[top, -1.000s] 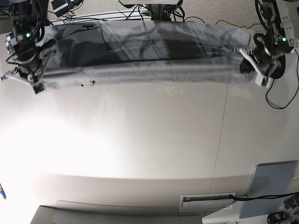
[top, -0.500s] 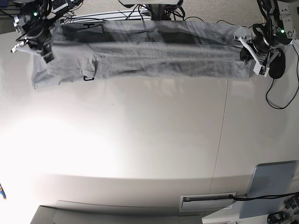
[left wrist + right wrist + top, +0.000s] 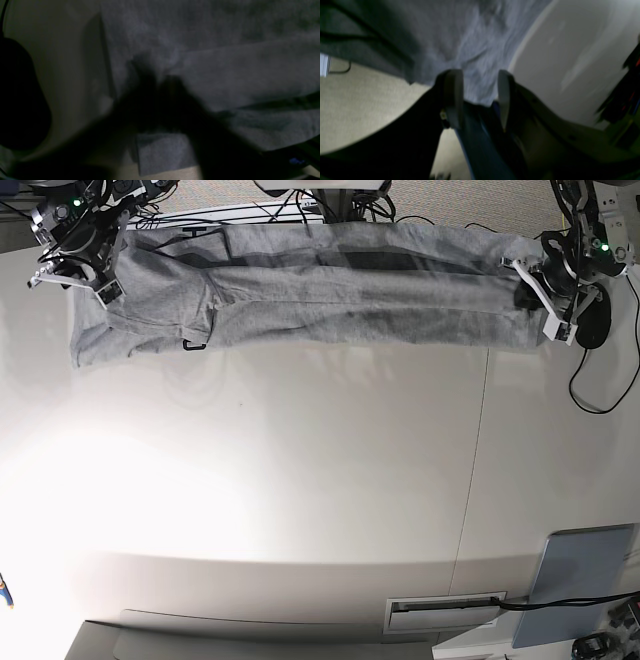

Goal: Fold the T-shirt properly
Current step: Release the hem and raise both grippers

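Observation:
The heather-grey T-shirt (image 3: 330, 295) lies stretched in a long, creased band along the table's far edge, with a sleeve hanging toward the front at the base view's left end. My right gripper (image 3: 85, 272) sits at that left end. In the right wrist view it (image 3: 478, 85) stands open, its pale fingers (image 3: 452, 95) apart over the cloth (image 3: 470, 37). My left gripper (image 3: 541, 298) is at the shirt's right end. The left wrist view is dark and blurred: its fingers (image 3: 145, 85) rest against the grey fabric (image 3: 237, 75), and their spacing is unclear.
A white table (image 3: 300, 510) with a seam (image 3: 475, 480) fills the base view. A blue-grey panel (image 3: 580, 585) and a slotted white box (image 3: 445, 610) sit at the front right. Cables (image 3: 170, 220) run behind the far edge. A black round object (image 3: 597, 328) lies beside the left gripper.
The stretched shirt moved toward the far edge and settled flat on the table. Both arms went back with it, the right one farther. The right gripper's jaws have opened.

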